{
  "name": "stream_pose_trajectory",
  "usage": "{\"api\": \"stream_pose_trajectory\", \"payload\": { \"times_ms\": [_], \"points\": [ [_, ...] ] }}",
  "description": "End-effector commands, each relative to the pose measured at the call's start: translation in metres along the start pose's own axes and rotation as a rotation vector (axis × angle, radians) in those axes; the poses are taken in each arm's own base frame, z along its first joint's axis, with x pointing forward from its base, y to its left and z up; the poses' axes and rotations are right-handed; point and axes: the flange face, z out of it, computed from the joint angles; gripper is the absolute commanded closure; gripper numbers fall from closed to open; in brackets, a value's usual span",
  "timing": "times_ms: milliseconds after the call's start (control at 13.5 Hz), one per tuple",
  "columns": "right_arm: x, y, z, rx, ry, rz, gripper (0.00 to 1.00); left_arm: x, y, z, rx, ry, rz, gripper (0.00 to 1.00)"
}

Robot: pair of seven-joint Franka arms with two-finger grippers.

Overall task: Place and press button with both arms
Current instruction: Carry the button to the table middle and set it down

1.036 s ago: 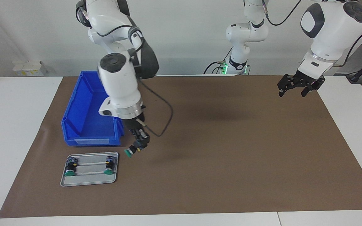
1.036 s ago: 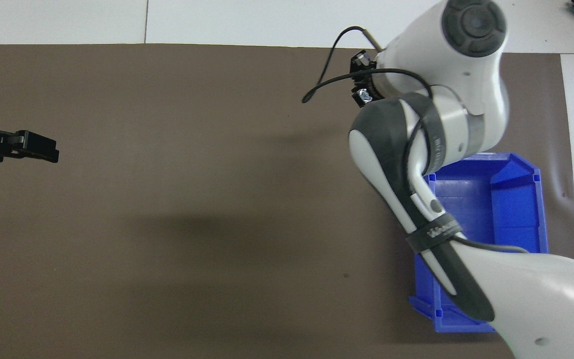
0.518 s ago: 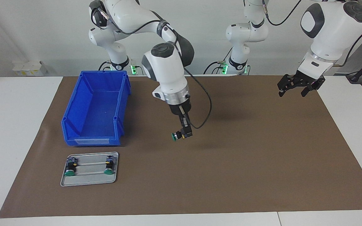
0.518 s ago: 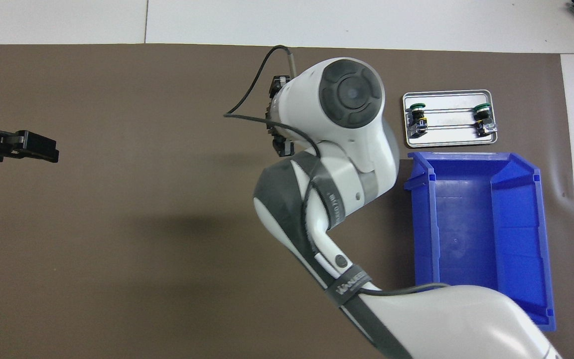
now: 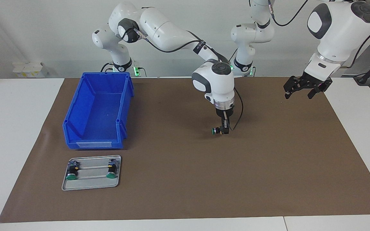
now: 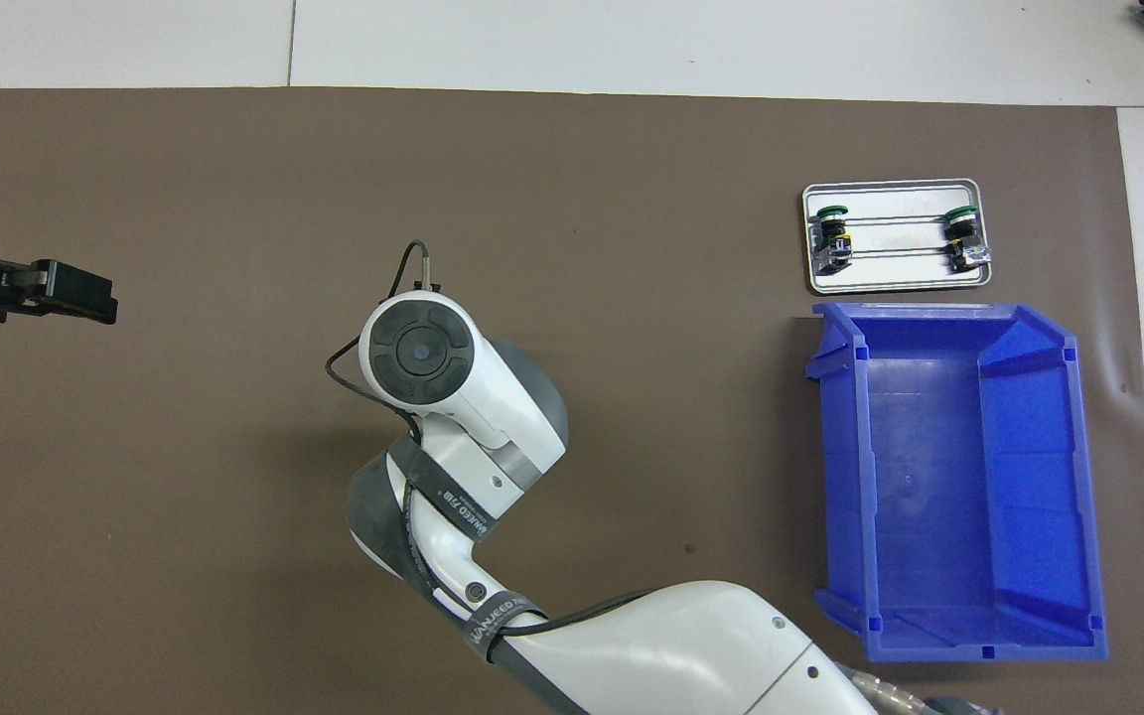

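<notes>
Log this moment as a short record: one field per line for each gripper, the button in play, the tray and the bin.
right gripper: shut on the button, over the middle of the mat
button: held above the mat, green cap sideways
left gripper: open, empty, waiting over the mat's edge at the left arm's end
tray: holds two more buttons
blue bin: empty, beside the tray, nearer to the robots

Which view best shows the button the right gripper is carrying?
The facing view: the button shows clearly, pinched in the right gripper over the mat's middle. In the overhead view the right arm's own wrist covers both.
</notes>
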Motion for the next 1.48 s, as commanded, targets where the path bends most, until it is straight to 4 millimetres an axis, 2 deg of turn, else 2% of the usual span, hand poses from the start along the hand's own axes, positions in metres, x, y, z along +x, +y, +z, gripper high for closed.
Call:
{"api": "stream_pose_trajectory", "payload": {
  "times_ms": [0, 74, 148, 222, 296, 370, 518, 666, 814, 888, 1036, 1110, 1258, 1406],
  "points": [
    [-0.006, 0.012, 0.014, 0.039, 0.036, -0.043, 1.0, -0.006, -0.003, -0.001, 0.019, 0.0, -0.002, 0.0],
    [-0.006, 0.016, 0.026, 0.041, 0.043, -0.054, 1.0, -0.006, -0.003, -0.001, 0.019, 0.0, -0.002, 0.0],
    [-0.013, 0.032, 0.04, 0.038, 0.059, -0.087, 1.0, -0.006, -0.003, -0.001, 0.018, 0.0, -0.002, 0.0],
    [-0.013, 0.034, 0.042, 0.05, 0.071, -0.107, 0.63, -0.006, -0.003, -0.001, 0.018, 0.0, -0.002, 0.0],
    [-0.015, 0.038, 0.043, 0.052, 0.09, -0.13, 0.01, -0.006, -0.003, -0.001, 0.018, 0.002, -0.002, 0.0],
    [-0.018, 0.036, 0.032, 0.082, 0.097, -0.165, 0.0, -0.006, -0.003, -0.001, 0.018, 0.0, -0.002, 0.0],
    [-0.025, 0.025, -0.018, 0.131, 0.075, -0.248, 0.0, -0.006, -0.003, -0.001, 0.018, 0.0, -0.002, 0.0],
    [-0.013, -0.002, -0.061, 0.168, 0.064, -0.322, 0.0, -0.006, -0.003, -0.001, 0.019, 0.0, -0.002, 0.0],
    [0.03, -0.047, -0.117, 0.189, 0.09, -0.415, 0.0, -0.005, 0.004, -0.002, 0.018, 0.015, 0.009, 0.0],
    [0.062, -0.07, -0.141, 0.195, 0.11, -0.487, 0.0, -0.005, 0.006, -0.002, 0.018, 0.012, 0.013, 0.0],
    [0.117, -0.102, -0.173, 0.197, 0.149, -0.6, 0.0, -0.006, 0.011, -0.001, 0.019, -0.001, 0.018, 0.0],
    [0.15, -0.12, -0.185, 0.186, 0.179, -0.654, 0.0, -0.006, 0.021, -0.001, 0.018, 0.005, 0.041, 0.0],
    [0.204, -0.149, -0.209, 0.154, 0.233, -0.768, 0.0, -0.004, 0.036, 0.003, 0.013, 0.039, 0.108, 0.0],
    [0.267, -0.175, -0.254, 0.132, 0.268, -0.851, 0.0, -0.004, 0.056, 0.011, 0.015, 0.069, 0.295, 0.0]
  ]
}}
